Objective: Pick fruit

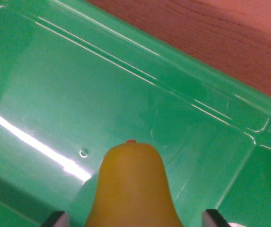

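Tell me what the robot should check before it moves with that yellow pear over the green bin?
1. Pear sits between the pincer tips: ok, a grey tip shows on each side of it at the bottom edge.
2. Pincer tips pressing on the pear: cannot tell, the contact is below the picture's edge.
3. Pear centred between the tips: ok, the gaps look about even.
4. Green bin floor free of other things: ok in the part shown, only glare and a small mark.
5. Bin rim out of the way: ok, the rim runs along the wrist view's upper right, away from the pear.
6. Wooden table beyond the rim: ok, nothing seen on it.
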Controlling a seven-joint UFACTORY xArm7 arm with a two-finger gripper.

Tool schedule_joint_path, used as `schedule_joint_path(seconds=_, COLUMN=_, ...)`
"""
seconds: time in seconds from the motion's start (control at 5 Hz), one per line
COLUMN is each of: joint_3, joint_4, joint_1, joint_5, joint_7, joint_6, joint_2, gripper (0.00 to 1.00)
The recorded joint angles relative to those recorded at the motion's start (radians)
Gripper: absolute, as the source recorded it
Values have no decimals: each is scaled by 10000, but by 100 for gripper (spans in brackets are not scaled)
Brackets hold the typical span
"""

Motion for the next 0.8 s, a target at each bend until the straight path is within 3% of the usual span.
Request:
schedule_joint_path(seconds=0.2, joint_3=0, joint_4=0, joint_1=0, joint_5=0, joint_7=0, joint_6=0, joint_2=0, gripper=100)
schedule_joint_path(seconds=0.6, joint_3=-16, joint_4=604, joint_1=9, joint_5=-38, joint_7=39, joint_6=890, joint_2=-287, gripper=100)
schedule_joint_path(seconds=0.8, joint_3=-16, joint_4=604, joint_1=9, joint_5=-38, joint_7=39, joint_6=890, joint_2=-287, gripper=100)
